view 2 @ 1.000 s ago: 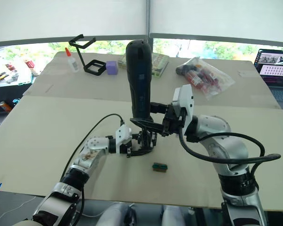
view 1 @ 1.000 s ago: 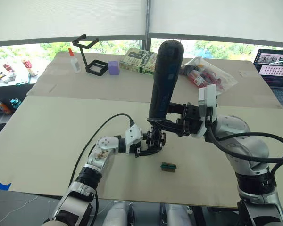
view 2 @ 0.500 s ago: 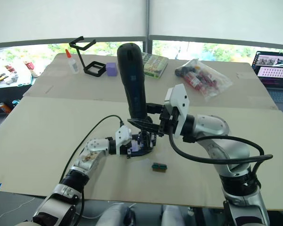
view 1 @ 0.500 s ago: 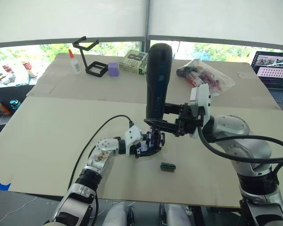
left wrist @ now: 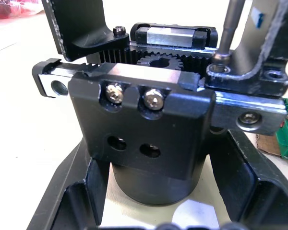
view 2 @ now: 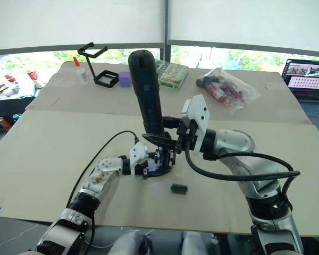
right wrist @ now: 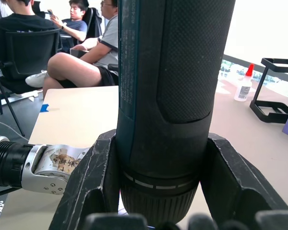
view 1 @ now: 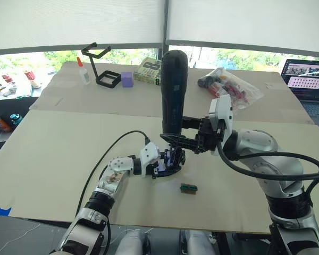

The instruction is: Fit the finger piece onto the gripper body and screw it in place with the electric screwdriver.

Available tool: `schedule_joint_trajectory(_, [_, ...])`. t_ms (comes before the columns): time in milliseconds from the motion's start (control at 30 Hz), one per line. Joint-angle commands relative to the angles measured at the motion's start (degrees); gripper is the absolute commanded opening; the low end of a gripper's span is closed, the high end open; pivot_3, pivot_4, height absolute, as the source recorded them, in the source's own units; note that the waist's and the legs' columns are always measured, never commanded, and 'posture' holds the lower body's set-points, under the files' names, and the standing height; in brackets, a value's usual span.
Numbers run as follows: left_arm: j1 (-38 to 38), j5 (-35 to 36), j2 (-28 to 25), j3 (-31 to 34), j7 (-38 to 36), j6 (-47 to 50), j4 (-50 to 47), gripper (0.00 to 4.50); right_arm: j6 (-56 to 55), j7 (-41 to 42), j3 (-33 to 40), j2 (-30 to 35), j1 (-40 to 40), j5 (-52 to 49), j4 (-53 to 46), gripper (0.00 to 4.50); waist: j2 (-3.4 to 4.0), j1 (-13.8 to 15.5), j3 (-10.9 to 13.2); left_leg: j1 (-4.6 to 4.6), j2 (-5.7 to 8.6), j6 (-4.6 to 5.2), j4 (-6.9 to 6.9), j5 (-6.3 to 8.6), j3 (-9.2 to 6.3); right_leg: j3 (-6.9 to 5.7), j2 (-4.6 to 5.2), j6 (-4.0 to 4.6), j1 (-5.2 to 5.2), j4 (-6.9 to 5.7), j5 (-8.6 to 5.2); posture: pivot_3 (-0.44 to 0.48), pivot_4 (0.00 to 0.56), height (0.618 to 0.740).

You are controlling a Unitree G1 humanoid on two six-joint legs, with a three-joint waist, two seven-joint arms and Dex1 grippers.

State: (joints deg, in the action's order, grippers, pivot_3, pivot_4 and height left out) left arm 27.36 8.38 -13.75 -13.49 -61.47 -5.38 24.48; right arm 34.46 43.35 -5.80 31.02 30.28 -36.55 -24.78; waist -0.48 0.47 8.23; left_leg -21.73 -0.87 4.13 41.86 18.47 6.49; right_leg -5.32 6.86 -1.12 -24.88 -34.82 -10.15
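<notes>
The electric screwdriver (view 1: 173,90) is held nearly upright, leaning slightly, clamped between the fingers of the right gripper (right wrist: 158,191) above the middle of the table (view 1: 53,154). Below it, the gripper body (left wrist: 144,129) is grasped by the left gripper (view 1: 167,162) on the table, and the finger piece (left wrist: 257,52) is seated on its rail. The metal bit (left wrist: 228,26) is set in a screw head (left wrist: 220,58). A tilted bit could be cammed out and the head stripped; a loose hold could let the body twist. A small green block (view 1: 189,187) lies nearby
</notes>
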Motion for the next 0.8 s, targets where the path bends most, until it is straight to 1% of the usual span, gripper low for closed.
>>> schedule_joint_trajectory(33, [-0.8, 0.3, 0.1, -0.6, -1.1, -0.1, -0.1, 2.51, 2.1, 0.0, -2.3, 1.0, -1.9, 2.9, 2.9, 1.93, 0.0, 0.0, 0.0, 0.0, 0.0, 0.0, 0.0, 0.0, 0.0, 0.0, 0.0, 0.0, 0.0, 0.0, 0.0, 0.0, 0.15, 0.74])
schedule_joint_trajectory(367, [-1.0, 0.2, 0.3, -0.7, -0.9, -0.3, 0.3, 2.51, 2.8, 0.2, -1.2, 1.3, 0.1, 1.4, 0.8, 1.93, 0.0, 0.0, 0.0, -0.06, 0.02, 0.03, 0.0, 0.02, 0.0, -0.08, 0.09, 0.0, -0.04, 0.01, 0.0, 0.0, 0.15, 0.74])
schedule_joint_trajectory(400, [-1.0, 0.3, 0.5, -0.4, -0.4, 0.3, 0.5, 2.51, 2.3, 0.7, -0.4, 1.4, 0.4, 0.8, 0.3, 1.93, 0.0, 0.0, 0.0, -0.06, 0.02, 0.03, 0.0, 0.02, 0.0, -0.09, 0.09, 0.0, -0.05, 0.01, 0.0, 0.0, 0.15, 0.74])
schedule_joint_trajectory(467, [-0.9, 0.0, 0.6, -0.5, 0.1, 0.7, 0.9, 2.51, -4.1, 4.0, 1.5, -0.1, 0.8, 0.3, 0.0, 1.93, 0.0, 0.0, 0.0, -0.09, 0.03, 0.05, 0.0, 0.03, 0.0, -0.11, 0.11, 0.0, -0.05, 0.04, -0.01, 0.0, 0.15, 0.74])
schedule_joint_trajectory(533, [-0.7, -0.7, 0.5, -0.8, 0.3, 0.8, 1.5, 2.51, -7.8, 5.8, 3.9, -1.5, 1.3, -1.4, -0.2, 1.93, -0.01, 0.0, 0.0, -0.17, 0.04, 0.06, 0.01, 0.03, 0.01, -0.11, 0.11, 0.0, -0.1, 0.05, -0.01, 0.0, 0.15, 0.74])
schedule_joint_trajectory(700, [-0.5, -1.8, 0.3, -1.2, 1.1, 0.9, 2.8, 2.51, -8.4, 9.9, 8.4, -0.4, 2.0, -6.2, -1.6, 1.93, -0.01, 0.1, 0.0, -0.34, 0.07, 0.06, 0.01, 0.03, 0.01, -0.16, 0.11, 0.0, -0.21, -0.04, 0.0, 0.0, 0.15, 0.74])
schedule_joint_trajectory(800, [-0.5, -1.7, 0.3, -1.4, 0.8, 1.5, 3.1, 2.51, -7.5, 11.0, 10.9, -0.4, 2.9, -10.4, -2.6, 1.93, -0.01, 0.1, 0.0, -0.34, 0.08, 0.08, 0.02, 0.04, 0.01, -0.15, 0.12, -0.01, -0.18, -0.02, 0.0, 0.0, 0.15, 0.74])
